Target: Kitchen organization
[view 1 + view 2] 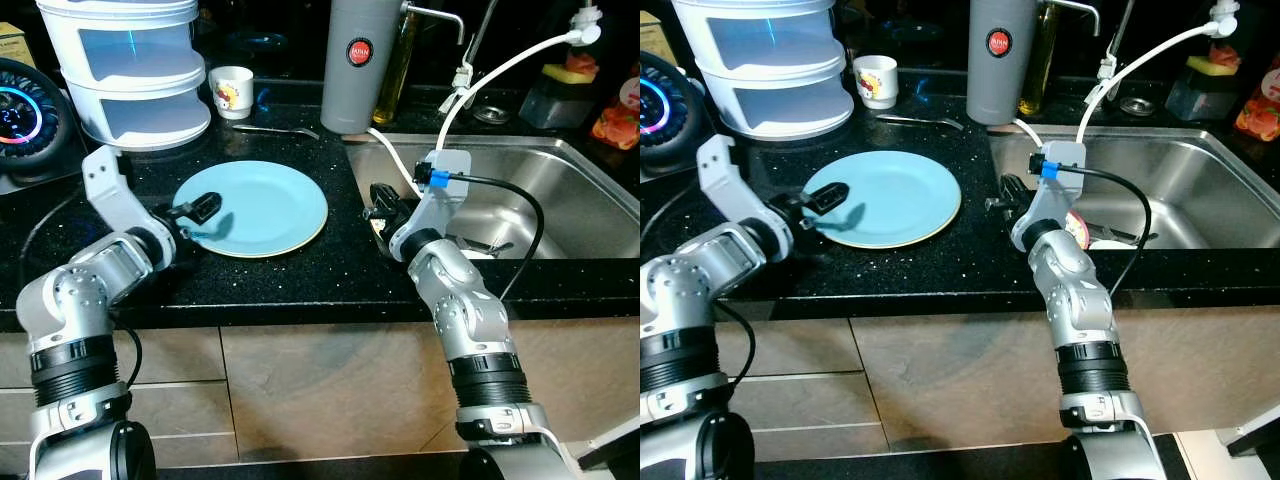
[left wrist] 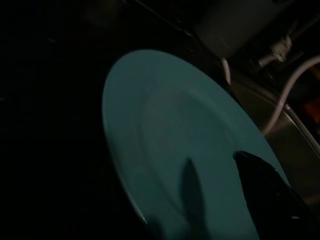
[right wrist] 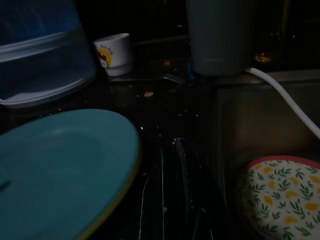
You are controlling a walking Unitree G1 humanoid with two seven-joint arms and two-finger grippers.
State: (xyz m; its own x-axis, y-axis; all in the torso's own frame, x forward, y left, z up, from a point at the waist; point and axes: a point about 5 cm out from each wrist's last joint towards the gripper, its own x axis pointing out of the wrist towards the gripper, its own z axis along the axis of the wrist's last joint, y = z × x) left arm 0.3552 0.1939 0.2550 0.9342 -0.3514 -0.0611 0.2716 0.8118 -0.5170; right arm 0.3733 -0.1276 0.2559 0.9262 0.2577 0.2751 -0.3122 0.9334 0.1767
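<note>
A black speckled table (image 1: 300, 270) runs across a kitchen, with a steel sink (image 1: 560, 200) set into its right half. At far left stands a white stacked container (image 1: 135, 70), with a small white cup (image 1: 232, 91) just beside it. In front of these, the left claw (image 1: 200, 215) hangs over the left rim of a light blue plate (image 1: 262, 205) that lies flat on the table; one black finger rests above the rim, but whether the fingers are apart or clamped on the plate cannot be told. Behind the plate lies a metal fork (image 1: 275, 130), and past it a tall grey cylinder (image 1: 357, 62) stands by the sink's back corner. The right claw (image 1: 385, 208) hangs over the table between plate and sink, its two black fingers drawn together, holding nothing. A white cable (image 1: 500, 75) arcs over the sink. In the right wrist view, a flowered plate (image 3: 282, 197) with a red rim lies inside the sink.
</note>
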